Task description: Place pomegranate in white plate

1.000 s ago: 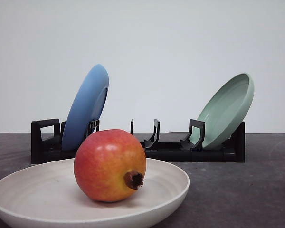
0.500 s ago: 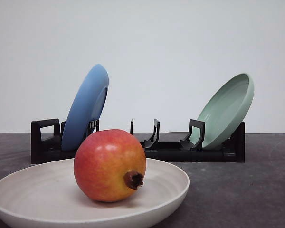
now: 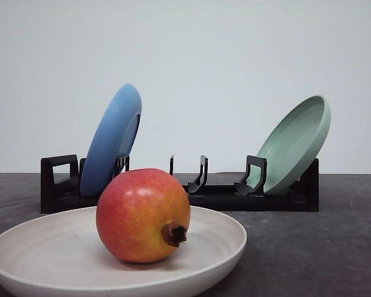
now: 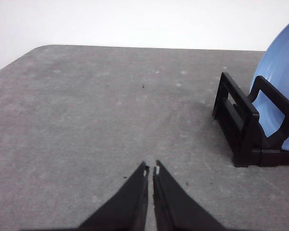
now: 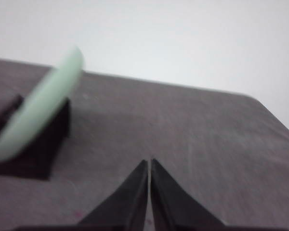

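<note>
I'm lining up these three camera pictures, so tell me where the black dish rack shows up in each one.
Front view: the black dish rack spans mid-frame behind the white plate.
Left wrist view: its end frame stands at the right edge, holding the blue plate.
Right wrist view: a blurred dark end sits at left under the pale green plate.
Shared landmark: the grey table.
</note>
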Controlling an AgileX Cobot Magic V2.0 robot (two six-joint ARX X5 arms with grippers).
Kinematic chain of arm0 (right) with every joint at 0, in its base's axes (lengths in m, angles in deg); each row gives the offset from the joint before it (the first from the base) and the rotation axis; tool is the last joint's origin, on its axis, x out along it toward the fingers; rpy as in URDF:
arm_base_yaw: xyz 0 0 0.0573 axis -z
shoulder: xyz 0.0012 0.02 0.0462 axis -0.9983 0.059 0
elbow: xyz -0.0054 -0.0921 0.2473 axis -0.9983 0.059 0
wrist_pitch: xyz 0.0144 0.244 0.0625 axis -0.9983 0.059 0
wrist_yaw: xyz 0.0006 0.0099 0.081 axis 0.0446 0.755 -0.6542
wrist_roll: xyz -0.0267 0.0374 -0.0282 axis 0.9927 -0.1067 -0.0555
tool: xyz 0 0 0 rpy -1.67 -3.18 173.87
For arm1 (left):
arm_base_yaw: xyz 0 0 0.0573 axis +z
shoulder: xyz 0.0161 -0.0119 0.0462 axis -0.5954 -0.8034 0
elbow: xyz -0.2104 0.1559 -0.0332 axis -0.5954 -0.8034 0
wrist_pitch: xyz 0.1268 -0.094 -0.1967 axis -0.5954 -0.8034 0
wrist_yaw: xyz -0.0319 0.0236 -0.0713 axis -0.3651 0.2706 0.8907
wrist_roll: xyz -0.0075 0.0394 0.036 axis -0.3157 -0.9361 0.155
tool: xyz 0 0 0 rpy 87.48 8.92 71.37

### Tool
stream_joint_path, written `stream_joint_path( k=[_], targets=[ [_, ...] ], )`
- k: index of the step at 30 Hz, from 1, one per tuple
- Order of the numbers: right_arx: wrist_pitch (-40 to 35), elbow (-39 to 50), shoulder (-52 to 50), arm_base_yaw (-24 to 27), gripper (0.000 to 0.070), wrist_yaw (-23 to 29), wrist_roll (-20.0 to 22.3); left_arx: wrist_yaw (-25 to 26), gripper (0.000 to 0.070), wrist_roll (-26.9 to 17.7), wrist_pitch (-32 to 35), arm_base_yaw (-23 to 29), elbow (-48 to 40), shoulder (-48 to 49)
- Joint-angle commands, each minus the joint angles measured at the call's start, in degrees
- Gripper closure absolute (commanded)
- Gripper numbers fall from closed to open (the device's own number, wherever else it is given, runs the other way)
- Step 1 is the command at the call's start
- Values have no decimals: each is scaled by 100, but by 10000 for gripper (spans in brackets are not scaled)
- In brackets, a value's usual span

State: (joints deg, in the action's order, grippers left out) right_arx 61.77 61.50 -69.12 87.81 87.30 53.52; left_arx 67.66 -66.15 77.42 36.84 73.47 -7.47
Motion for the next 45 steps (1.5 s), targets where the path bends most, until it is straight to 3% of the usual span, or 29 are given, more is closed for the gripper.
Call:
stream_joint_path(
  k=[1, 14, 22, 45],
  targets=[
    [-117, 79, -19, 9, 699, 149, -79, -19, 700, 17, -20, -4, -54, 9],
    [-85, 467, -19, 9, 699, 149, -122, -19, 700, 17, -20, -4, -54, 9],
    [402, 502, -19, 9, 699, 147, -174, -19, 700, 17, -20, -4, -54, 9],
    [175, 617, -19, 9, 699, 154, -270, -19, 700, 17, -20, -4, -54, 9]
  ],
)
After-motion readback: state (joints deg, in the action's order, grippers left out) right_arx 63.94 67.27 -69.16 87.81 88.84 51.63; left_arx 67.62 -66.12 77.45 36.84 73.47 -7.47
